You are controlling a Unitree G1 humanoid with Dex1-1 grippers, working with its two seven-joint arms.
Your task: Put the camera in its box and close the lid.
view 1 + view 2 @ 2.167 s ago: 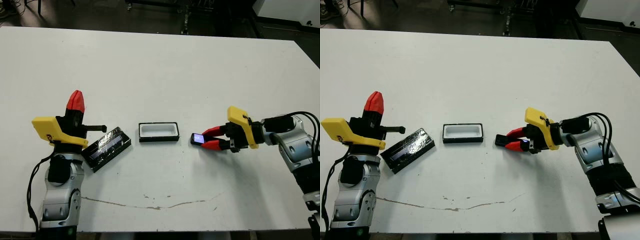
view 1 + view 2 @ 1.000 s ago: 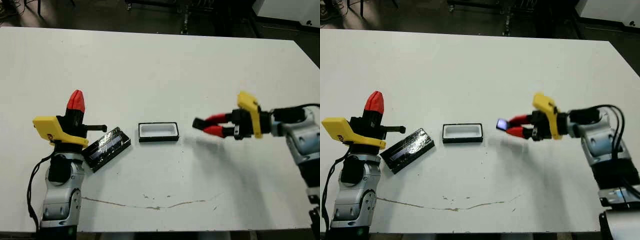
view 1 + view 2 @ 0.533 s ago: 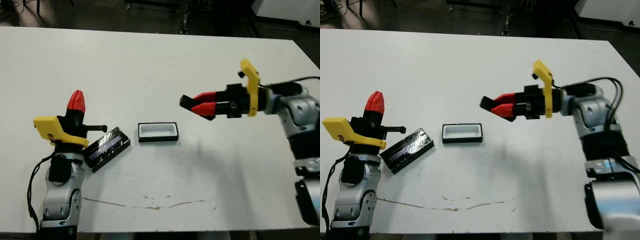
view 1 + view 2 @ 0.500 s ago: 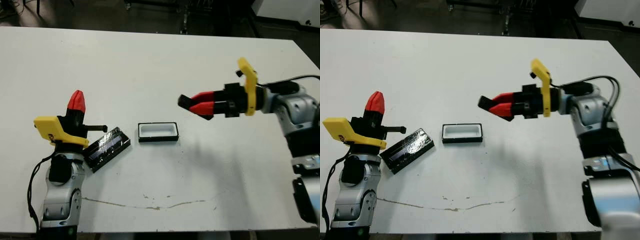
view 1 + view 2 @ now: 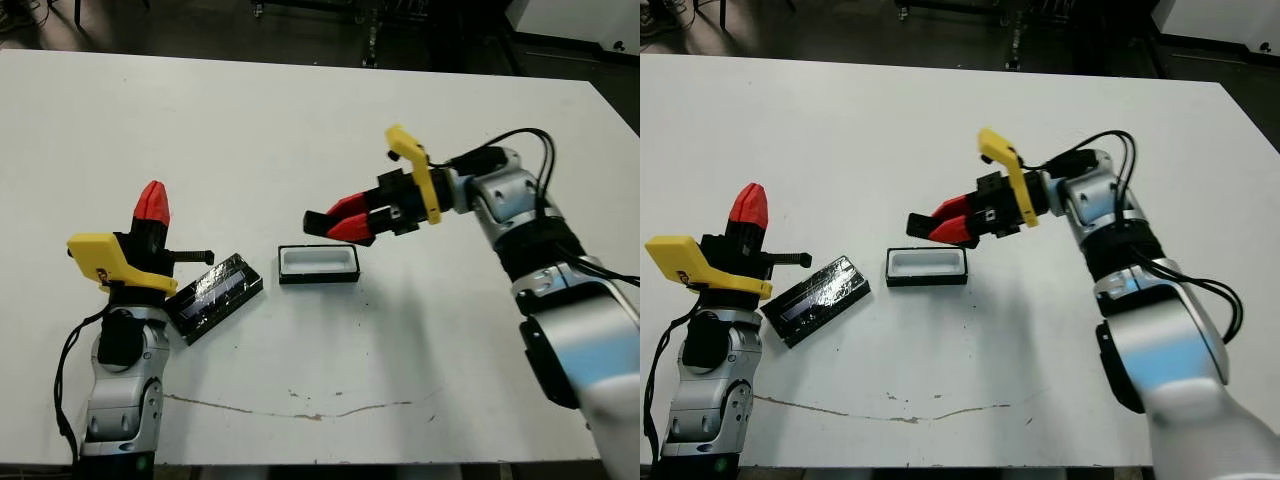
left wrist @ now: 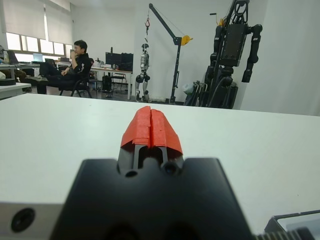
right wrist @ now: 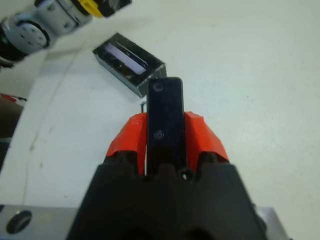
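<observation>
Table (image 5: 300, 120): white, scuffed with a thin brown line near my edge.

Box (image 5: 318, 264): black tray with white lining, open, lying flat at the middle of the table.

Lid (image 5: 213, 298): glossy black panel, flat on the table to the left of the box, set at a slant and apart from it.

Camera (image 7: 165, 117): slim black bar, clamped between the two red fingers (image 7: 200, 135) of my right gripper (image 5: 340, 222); its free end sticks out past the fingertips. It hangs in the air just above the box's right half (not touching it).

My left gripper (image 5: 152, 203): held roughly level above the table beside the lid, red fingertips pressed together on nothing.

Beyond the table, from my left wrist: a seated person (image 6: 75, 70) at desks, a hoist, racks.
</observation>
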